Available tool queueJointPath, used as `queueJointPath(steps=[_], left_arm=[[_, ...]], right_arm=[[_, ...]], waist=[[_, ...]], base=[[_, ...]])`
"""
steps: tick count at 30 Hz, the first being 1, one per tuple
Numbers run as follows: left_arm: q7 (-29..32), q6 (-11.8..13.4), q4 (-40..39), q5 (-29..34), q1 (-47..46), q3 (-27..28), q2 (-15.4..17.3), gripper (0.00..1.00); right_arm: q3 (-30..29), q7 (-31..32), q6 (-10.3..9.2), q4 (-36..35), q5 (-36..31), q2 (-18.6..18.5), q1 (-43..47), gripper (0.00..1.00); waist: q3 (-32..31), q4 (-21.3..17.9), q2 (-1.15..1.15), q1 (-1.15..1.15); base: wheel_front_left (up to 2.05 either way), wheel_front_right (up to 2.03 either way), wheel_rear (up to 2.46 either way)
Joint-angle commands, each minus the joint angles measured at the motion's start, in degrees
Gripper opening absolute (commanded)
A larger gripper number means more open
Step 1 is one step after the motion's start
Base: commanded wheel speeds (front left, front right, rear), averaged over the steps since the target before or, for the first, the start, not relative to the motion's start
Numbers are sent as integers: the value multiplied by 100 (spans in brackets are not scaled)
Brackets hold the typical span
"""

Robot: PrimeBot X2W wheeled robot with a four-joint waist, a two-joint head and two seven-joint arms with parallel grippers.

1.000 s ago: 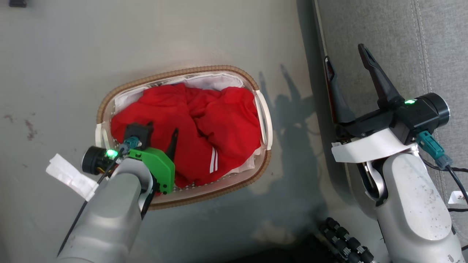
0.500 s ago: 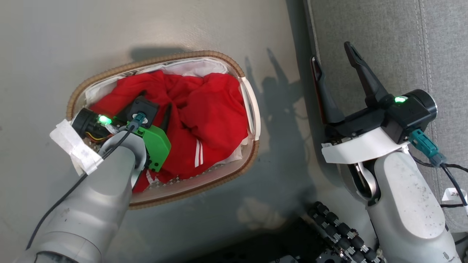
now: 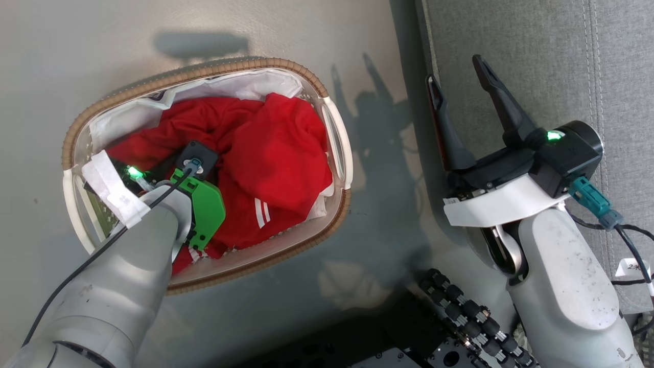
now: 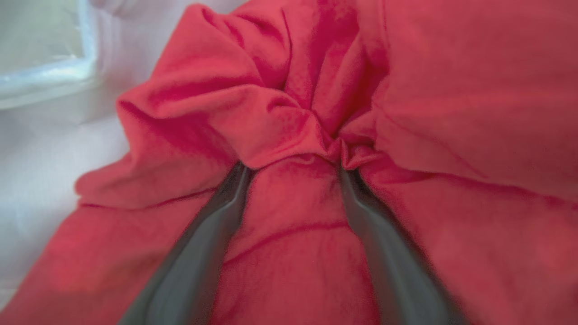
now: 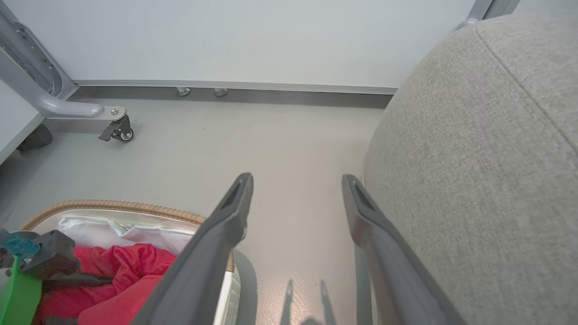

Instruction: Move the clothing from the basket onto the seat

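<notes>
The clothing (image 3: pixel 276 148), bright red with white stripes, lies crumpled in the oval white basket (image 3: pixel 204 71) with its brown woven rim and white liner. My left gripper (image 4: pixel 293 169) is down in the basket, open. Its two dark fingers (image 4: pixel 212 234) are spread and pushed into the clothing (image 4: pixel 429 67), with a ridge of fabric between them and the tips under folds. My right gripper (image 3: pixel 454 69) hangs open and empty over the edge of the grey seat (image 3: pixel 536 51), to the right of the basket. The right wrist view shows that gripper (image 5: pixel 296 177), the seat (image 5: pixel 474 158), the basket's rim (image 5: pixel 113 205) and the clothing (image 5: pixel 131 266).
Grey floor (image 3: pixel 388 214) separates the basket from the seat. My base with black rollers (image 3: pixel 460 317) is at the bottom. A metal frame on a caster (image 5: pixel 119 131) stands by the pale wall (image 5: pixel 271 40) beyond the basket.
The head camera has shifted, moving the whole picture. My left gripper has gone deeper into the basket; its finger, earlier visible above the clothing, is now hidden. The right gripper stays open.
</notes>
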Motion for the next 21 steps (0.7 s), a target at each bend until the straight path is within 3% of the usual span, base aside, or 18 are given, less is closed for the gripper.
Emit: queueJointPath(steps=[1, 2, 3, 12, 21], left_arm=[[59, -27, 41, -34, -45, -56, 65, 88], [101, -28, 44, -92, -5, -73, 43, 5], [157, -30, 49, -147, 52, -113, 22, 0], [-17, -31, -203, -780, 337, -274, -44, 0], [-530, -32, -363, -1362, 735, -290, -223, 0]], right_arm=[[-1, -12, -4, 7, 63, -17, -85, 100], [5, -12, -4, 18, 81, -17, -90, 100], [12, -12, -4, 35, 100, -18, -104, 100], [-55, -12, -4, 151, 191, -20, -77, 100], [-235, -12, -4, 433, 199, -22, 142, 100]], waist=[[-3, -12, 0, 0], [-12, -18, 0, 0], [-31, -24, 0, 0], [-541, 41, 0, 0], [-1410, 427, 0, 0]], base=[[0, 0, 0], [0, 0, 0], [0, 0, 0], [0, 0, 0], [0, 0, 0]])
